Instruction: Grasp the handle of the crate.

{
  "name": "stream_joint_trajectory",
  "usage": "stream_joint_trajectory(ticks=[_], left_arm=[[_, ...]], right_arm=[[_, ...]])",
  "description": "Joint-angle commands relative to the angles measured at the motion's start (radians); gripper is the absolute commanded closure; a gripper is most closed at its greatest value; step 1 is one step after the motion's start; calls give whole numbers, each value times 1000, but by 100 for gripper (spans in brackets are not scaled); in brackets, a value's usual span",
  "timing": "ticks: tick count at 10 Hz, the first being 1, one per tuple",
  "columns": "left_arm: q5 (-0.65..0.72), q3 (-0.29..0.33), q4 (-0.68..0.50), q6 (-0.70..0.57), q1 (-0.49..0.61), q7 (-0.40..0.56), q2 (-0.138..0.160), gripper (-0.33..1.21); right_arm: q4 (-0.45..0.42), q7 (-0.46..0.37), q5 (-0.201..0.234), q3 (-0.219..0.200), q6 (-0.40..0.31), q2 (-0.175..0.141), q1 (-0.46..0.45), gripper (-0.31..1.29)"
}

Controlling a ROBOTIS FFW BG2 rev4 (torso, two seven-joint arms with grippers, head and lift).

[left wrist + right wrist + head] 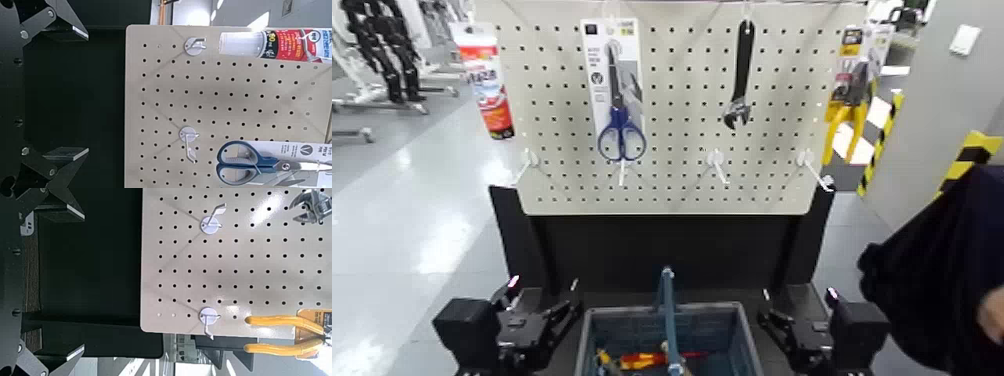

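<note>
A grey-blue crate sits at the bottom centre of the head view. Its handle, a thin teal-blue bar, stands upright over the crate's middle. My left gripper rests left of the crate, clear of the handle, and my right gripper rests to the crate's right. In the left wrist view the left gripper is open and empty, its fingers wide apart. In the right wrist view the right gripper is likewise open and empty. Both wrist views face the pegboard; the handle does not show in them.
A white pegboard on a black stand rises behind the crate, holding blue-handled scissors, a black wrench, a tube and yellow pliers. Red and yellow tools lie in the crate. A person's dark sleeve is at right.
</note>
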Motion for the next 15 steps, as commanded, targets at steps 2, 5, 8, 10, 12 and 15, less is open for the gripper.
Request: stream_joint_trajectory(ticks=[2, 5, 8, 10, 12, 15], left_arm=[[15, 2, 0, 12, -8, -13, 1, 26], [157, 29, -17, 142, -43, -102, -10, 27], [506, 69, -61, 439, -107, -140, 35, 26], [713, 103, -43, 598, -149, -145, 44, 26], [894, 121, -9, 710, -178, -140, 61, 26], [1159, 103, 107, 813, -221, -157, 82, 26]], right_arm=[[0, -1, 1, 2, 2, -1, -3, 14], [2, -1, -2, 3, 5, -1, -3, 14], [2, -1, -4, 3, 16, -1, -5, 14], [2, -1, -4, 6, 18, -1, -6, 14], [2, -1, -4, 6, 18, -1, -6, 14], [2, -1, -5, 8, 18, 2, -6, 14]])
